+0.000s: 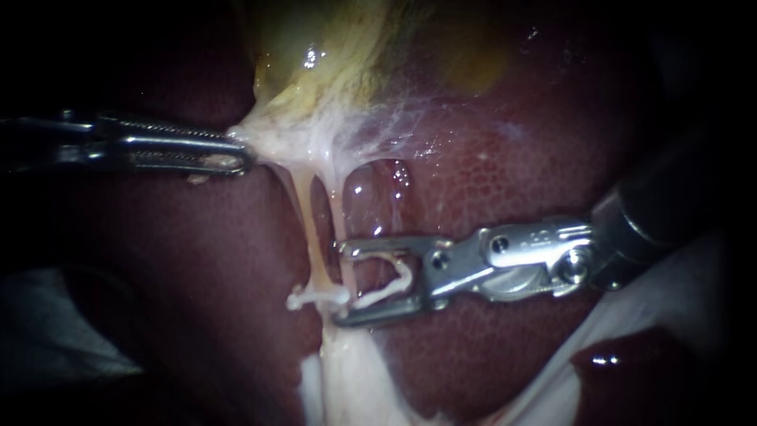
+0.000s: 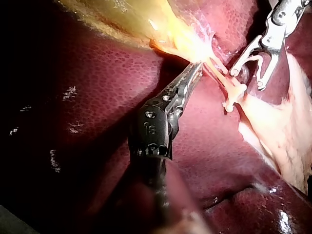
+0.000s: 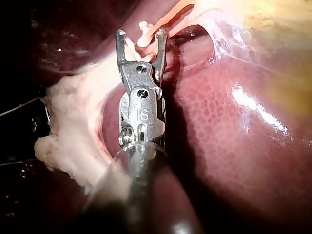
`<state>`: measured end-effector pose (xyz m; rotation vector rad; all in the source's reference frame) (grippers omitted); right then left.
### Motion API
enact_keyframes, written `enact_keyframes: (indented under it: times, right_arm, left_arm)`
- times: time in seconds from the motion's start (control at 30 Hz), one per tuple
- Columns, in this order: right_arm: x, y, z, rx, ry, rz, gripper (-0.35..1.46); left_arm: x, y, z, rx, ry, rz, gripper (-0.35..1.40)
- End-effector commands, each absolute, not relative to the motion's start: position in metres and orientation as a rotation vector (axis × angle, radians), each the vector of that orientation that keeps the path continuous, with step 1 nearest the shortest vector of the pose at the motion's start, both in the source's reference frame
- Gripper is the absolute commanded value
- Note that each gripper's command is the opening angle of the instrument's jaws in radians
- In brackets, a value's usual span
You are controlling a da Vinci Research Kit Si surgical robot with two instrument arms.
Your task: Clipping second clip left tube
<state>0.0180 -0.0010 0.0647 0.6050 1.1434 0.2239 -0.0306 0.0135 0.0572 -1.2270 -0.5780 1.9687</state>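
Observation:
Two pale tubes run down from the yellow gallbladder: the left tube and the right tube. A white clip sits across the left tube low down. My right instrument comes in from the right with its jaws wide apart. They carry an open white clip, their tips right beside the tubes just above the seated clip. My left instrument is shut on the gallbladder's pale lower edge, holding it to the left.
Dark red liver lies behind and around the tubes. Pale fatty tissue spreads below the seated clip. A white sheet shows under the right instrument's shaft.

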Motion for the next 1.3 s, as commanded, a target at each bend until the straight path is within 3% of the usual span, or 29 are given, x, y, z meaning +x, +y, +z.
enact_keyframes:
  times: [0.03, 0.33, 0.53, 0.9, 1.3]
  right_arm:
    - [0.0181, -0.0009, 0.0651, 0.61, 1.142, 0.23, 0.5]
    - [0.0185, -0.001, 0.0692, 0.654, 1.139, 0.231, 0.5]
    - [0.0194, -0.0007, 0.07, 0.701, 1.146, 0.194, 0.48]
    - [0.0238, -0.0004, 0.0697, 0.798, 1.213, 0.211, 0.48]
    - [0.0247, -0.0015, 0.0662, 0.86, 1.287, 0.213, 0.44]
  left_arm:
    - [-0.0306, 0.0134, 0.0572, -1.227, -0.578, 1.969, -0.35]
    - [-0.0307, 0.0134, 0.0573, -1.227, -0.577, 1.969, -0.35]
    - [-0.0307, 0.0134, 0.0573, -1.226, -0.577, 1.969, -0.35]
    - [-0.0311, 0.0133, 0.0575, -1.226, -0.573, 1.969, -0.35]
    - [-0.0312, 0.0133, 0.0576, -1.226, -0.572, 1.969, -0.35]
